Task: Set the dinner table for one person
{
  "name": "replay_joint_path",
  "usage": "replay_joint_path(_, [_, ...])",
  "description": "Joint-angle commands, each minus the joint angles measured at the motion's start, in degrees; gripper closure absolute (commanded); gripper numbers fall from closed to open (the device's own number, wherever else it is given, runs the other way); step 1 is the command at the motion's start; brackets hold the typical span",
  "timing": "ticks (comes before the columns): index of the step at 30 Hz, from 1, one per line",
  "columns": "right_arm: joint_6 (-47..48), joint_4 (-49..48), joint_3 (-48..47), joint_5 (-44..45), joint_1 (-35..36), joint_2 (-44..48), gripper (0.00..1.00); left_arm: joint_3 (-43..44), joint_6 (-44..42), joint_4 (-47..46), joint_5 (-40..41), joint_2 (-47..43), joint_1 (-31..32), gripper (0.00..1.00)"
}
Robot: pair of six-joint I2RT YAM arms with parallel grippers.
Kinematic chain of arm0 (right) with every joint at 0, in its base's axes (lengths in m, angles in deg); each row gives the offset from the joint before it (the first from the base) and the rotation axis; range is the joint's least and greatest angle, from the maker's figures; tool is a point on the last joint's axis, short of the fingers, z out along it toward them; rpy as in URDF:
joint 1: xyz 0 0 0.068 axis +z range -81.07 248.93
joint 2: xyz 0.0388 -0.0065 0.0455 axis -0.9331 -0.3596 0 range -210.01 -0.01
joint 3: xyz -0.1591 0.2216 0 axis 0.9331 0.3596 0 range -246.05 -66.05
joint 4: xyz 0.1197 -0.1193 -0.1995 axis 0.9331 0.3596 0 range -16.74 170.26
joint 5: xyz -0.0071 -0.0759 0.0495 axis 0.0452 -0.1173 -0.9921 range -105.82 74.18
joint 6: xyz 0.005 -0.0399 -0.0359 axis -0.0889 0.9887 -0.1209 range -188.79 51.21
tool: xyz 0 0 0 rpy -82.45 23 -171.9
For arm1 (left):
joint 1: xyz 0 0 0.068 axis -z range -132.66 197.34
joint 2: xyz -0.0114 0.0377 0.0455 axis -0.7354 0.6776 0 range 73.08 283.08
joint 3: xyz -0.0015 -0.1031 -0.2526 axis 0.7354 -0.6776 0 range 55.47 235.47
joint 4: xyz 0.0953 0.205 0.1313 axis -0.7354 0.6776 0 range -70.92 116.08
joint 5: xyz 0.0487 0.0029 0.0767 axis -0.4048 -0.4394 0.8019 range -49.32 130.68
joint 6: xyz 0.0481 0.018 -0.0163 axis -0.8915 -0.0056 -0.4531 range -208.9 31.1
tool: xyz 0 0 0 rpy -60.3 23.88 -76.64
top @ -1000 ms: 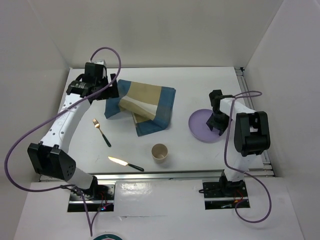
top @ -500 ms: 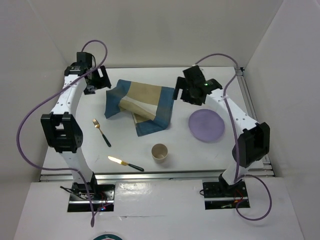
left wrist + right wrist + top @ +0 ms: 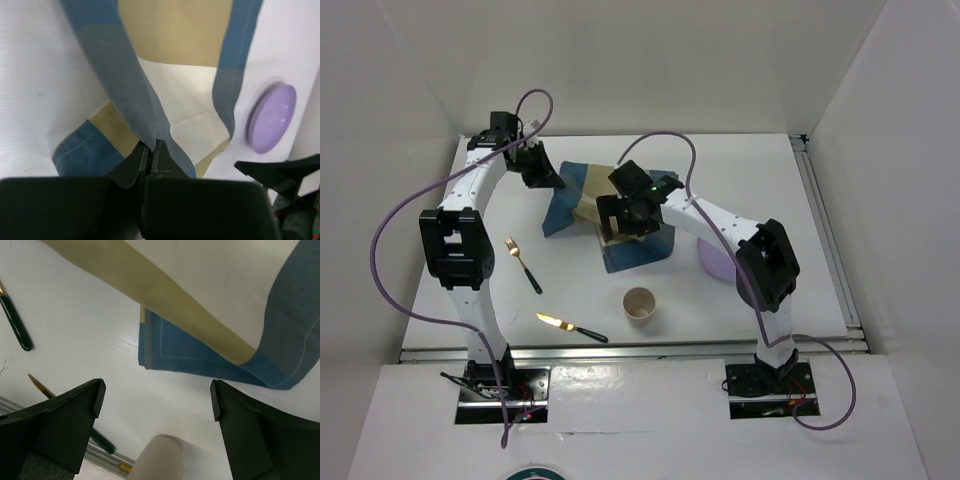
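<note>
Cloth is the worry. The left pincer [image 3: 151, 146] is pressed together on a blue border fold of the placemat [image 3: 175, 40], pinching it near the mat's far left corner. The right pincer [image 3: 157, 390] hangs spread wide above the mat's near corner and holds nothing. The worktop [image 3: 750, 180] lies beneath both pincers, with the mat rumpled and doubled on it.

The pinch takes only a thin ridge of fabric, so a pull could let the cloth slide out or drag it along in its folds. The paper cup [image 3: 639, 303] stands just below the right pincer, where a low sweep could tip it. The purple plate [image 3: 272, 117] sits beyond the mat from the left pincer, partly under the right arm, and a tugged mat might nudge it. The fork [image 3: 522, 263] and knife [image 3: 570, 326] lie well apart from the left pincer.
</note>
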Motion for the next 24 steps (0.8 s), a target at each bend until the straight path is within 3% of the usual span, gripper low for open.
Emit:
replay_joint_path(1, [0.62, -0.23, -5.77, 1.45, 1.99, -0.28, 0.0, 1.49, -0.31, -2.52, -7.99, -2.53, -0.04, 1.0])
replay_joint_path(4, [0.1, 0.91, -9.11, 5.23, 3.92, -1.5, 0.0, 0.89, 2.59, -5.51, -10.46, -4.99, 0.83, 1.0])
replay_joint_path(7, [-2.62, -1.63, -10.61, 6.91, 5.94, -1.51, 0.0, 1.58, 4.26, -6.05, -6.34, -7.71, 4.25, 1.0])
replay_joint_path(16, [-8.16, -25.97, -0.42, 10.52, 9.03, 2.01, 0.0, 3.6, 6.02, -5.87, -5.8, -11.85, 5.76, 1.0])
replay_joint_path(20, [-8.87, -27.12, -0.41, 11.31, 9.03, 2.01, 0.0, 2.81, 6.02, -5.87, -2.38, -14.22, 5.76, 1.0])
replay_joint_path(24, [-11.5, -20.3, 1.5, 16.57, 7.19, 4.46, 0.0, 4.48, 6.02, -4.56, 1.05, -14.23, 4.45, 1.0])
